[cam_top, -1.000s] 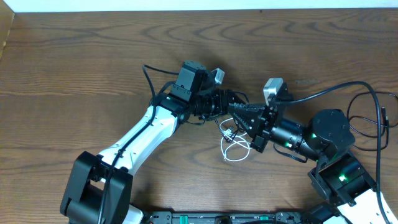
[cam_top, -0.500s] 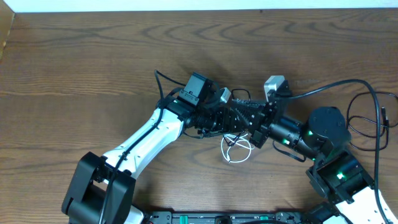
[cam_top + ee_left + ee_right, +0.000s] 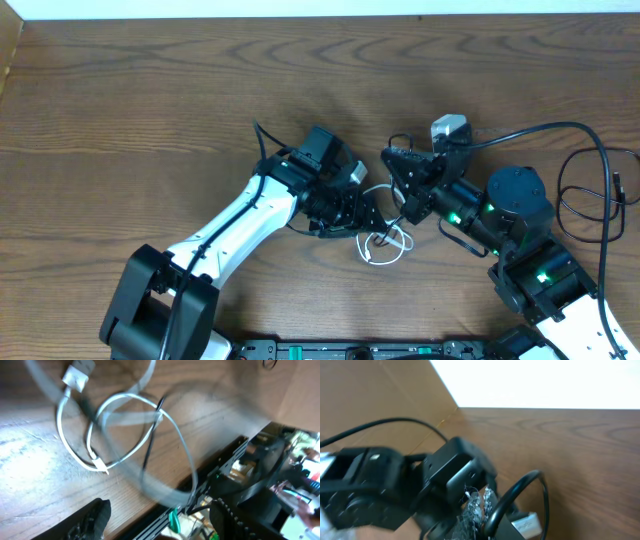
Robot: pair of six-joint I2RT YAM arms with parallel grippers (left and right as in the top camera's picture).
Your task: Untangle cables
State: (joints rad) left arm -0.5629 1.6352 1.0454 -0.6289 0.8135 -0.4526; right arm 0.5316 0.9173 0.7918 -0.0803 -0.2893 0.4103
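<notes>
The white cable (image 3: 386,245) lies in loops on the wooden table between my two grippers. In the left wrist view its loops (image 3: 122,396) and USB plug (image 3: 80,370) lie on the wood, with one blurred strand lifted above them. The thin black cable (image 3: 149,445) crosses the white loops. My left gripper (image 3: 367,215) (image 3: 160,507) is open just above the cables with nothing between its fingers. My right gripper (image 3: 402,195) (image 3: 481,499) is shut, and the black cable (image 3: 514,494) loops up from its fingertips. My left arm's pale wrist camera shows beside them.
Thick black robot wires (image 3: 590,190) trail over the table at the right. A black rail (image 3: 350,350) runs along the table's front edge. A cardboard wall (image 3: 370,390) stands at the far left, seen in the right wrist view.
The grippers were close together over the cables. The left gripper has moved toward the front edge. The right gripper has moved slightly toward the far side of the table.
</notes>
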